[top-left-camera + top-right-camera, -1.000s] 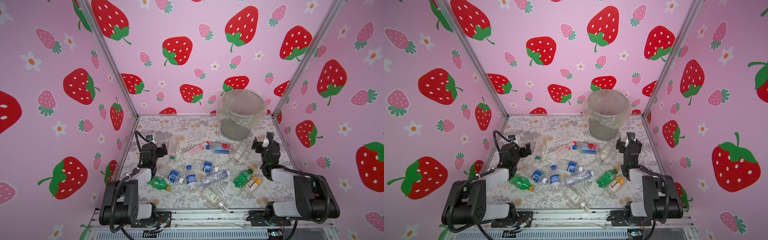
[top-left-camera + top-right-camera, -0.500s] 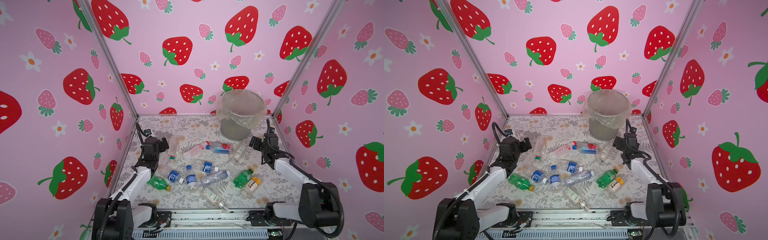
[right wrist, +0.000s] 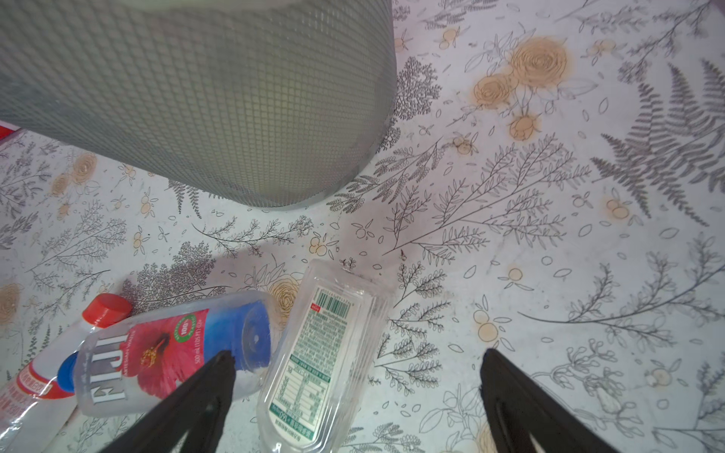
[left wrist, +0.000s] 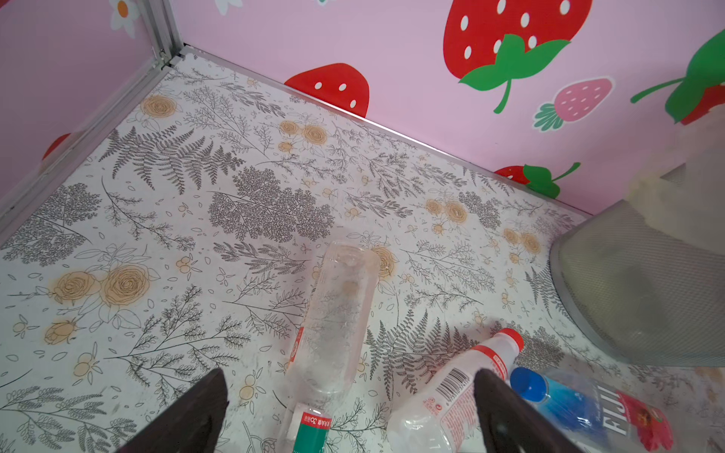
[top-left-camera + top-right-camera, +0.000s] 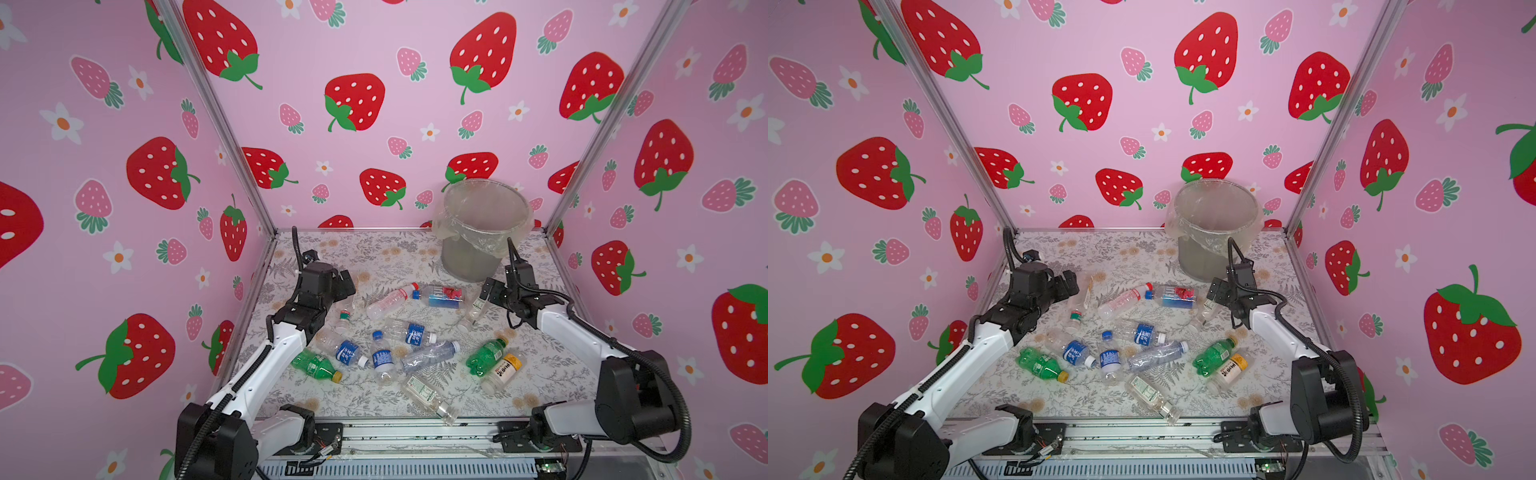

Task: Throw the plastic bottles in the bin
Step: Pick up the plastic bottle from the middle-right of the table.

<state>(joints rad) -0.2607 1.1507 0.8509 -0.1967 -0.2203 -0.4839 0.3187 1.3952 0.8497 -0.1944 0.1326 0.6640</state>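
Several plastic bottles point(image 5: 399, 349) lie scattered mid-table in both top views, two of them green point(image 5: 316, 365) point(image 5: 484, 355). The grey mesh bin point(image 5: 484, 232) with a clear liner stands at the back right. My left gripper point(image 5: 345, 286) hovers open over a clear bottle with a green label point(image 4: 337, 313), which lies between its fingers point(image 4: 212, 396). Beside it lies a white bottle with a red cap point(image 4: 463, 388). My right gripper point(image 5: 489, 291) is open above a flat clear bottle point(image 3: 321, 361), next to a Fiji bottle point(image 3: 164, 353) and close to the bin point(image 3: 196, 98).
Pink strawberry walls point(image 5: 374, 124) close in the left, back and right sides. A metal rail point(image 5: 415, 432) runs along the front edge, with both arm bases on it. Bare floral tabletop point(image 4: 196, 196) lies at the back left, and more point(image 3: 549, 235) to the right of the bin.
Both arms have stretched out from their folded poses toward the back. The left gripper now stands over the green-labelled bottle, the right one over the flat bottle. Both stayed open.
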